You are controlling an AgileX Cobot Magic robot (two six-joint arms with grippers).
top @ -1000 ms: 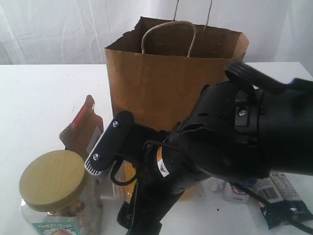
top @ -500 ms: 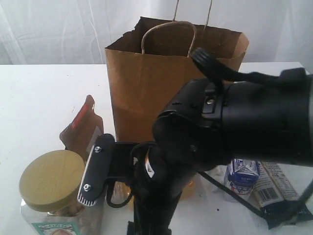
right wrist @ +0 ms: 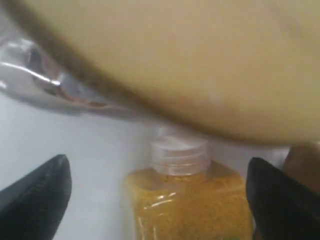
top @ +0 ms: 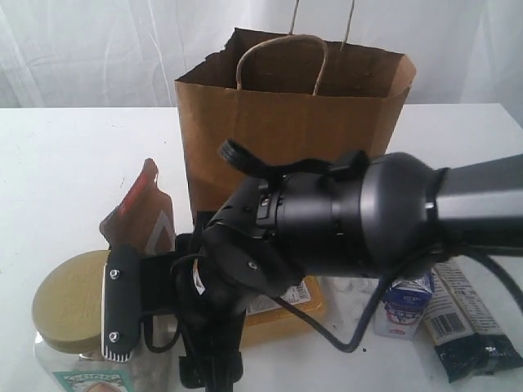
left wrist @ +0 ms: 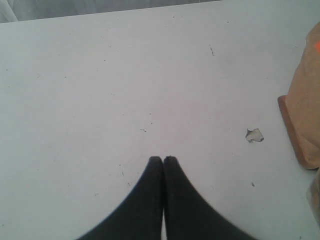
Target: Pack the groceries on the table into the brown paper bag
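Observation:
The brown paper bag stands open at the back middle of the table. In front of it lies the yellow white-capped bottle, partly hidden by my right arm. In the right wrist view the right gripper is open, and its fingers stand on either side of the bottle without touching it. The olive-lidded jar sits just beyond the cap. The left gripper is shut and empty over bare table.
A brown-red pouch leans left of the bag. A blue-white carton and a dark-blue packet lie front right. The pouch's lower part and a white crumb appear in the left wrist view.
My right arm has swung left and down across the front of the bag, its wrist turning. More of the bottle has come into view. The left gripper stays shut.

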